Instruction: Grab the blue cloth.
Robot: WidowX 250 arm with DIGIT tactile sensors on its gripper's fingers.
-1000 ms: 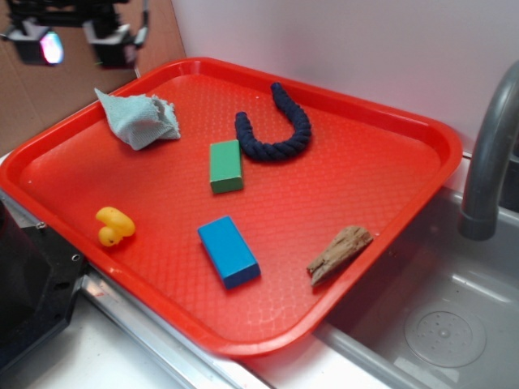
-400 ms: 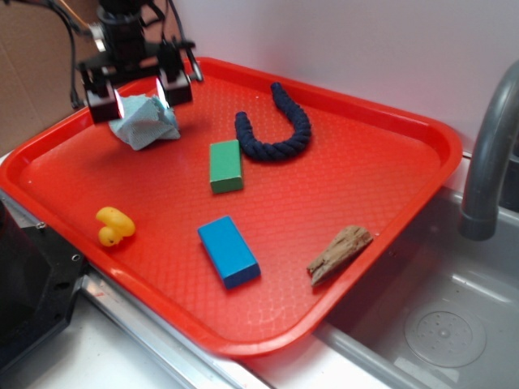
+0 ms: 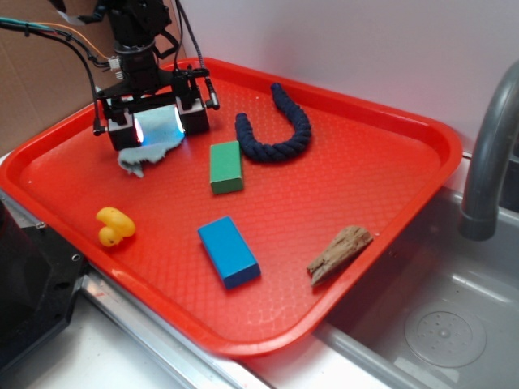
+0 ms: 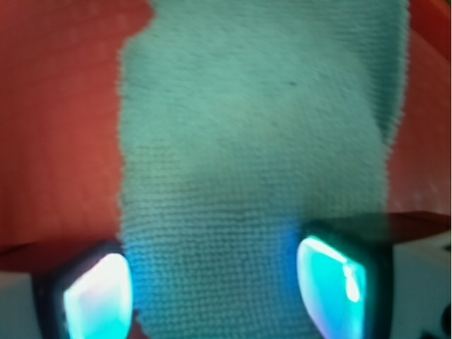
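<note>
Gripper [image 3: 156, 127] down on the blue cloth [image 3: 147, 154] at tray's [image 3: 365, 186] 10 o'clock corner, fingers [image 4: 332, 279] spread wide astride the fabric, nothing yet clamped.

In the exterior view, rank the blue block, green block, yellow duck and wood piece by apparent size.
Largest to smallest, as they look:
1. Blue block, nearest the camera, which may flatter it.
2. Wood piece and green block: too close to rank.
3. Yellow duck, clearly smallest.
</note>
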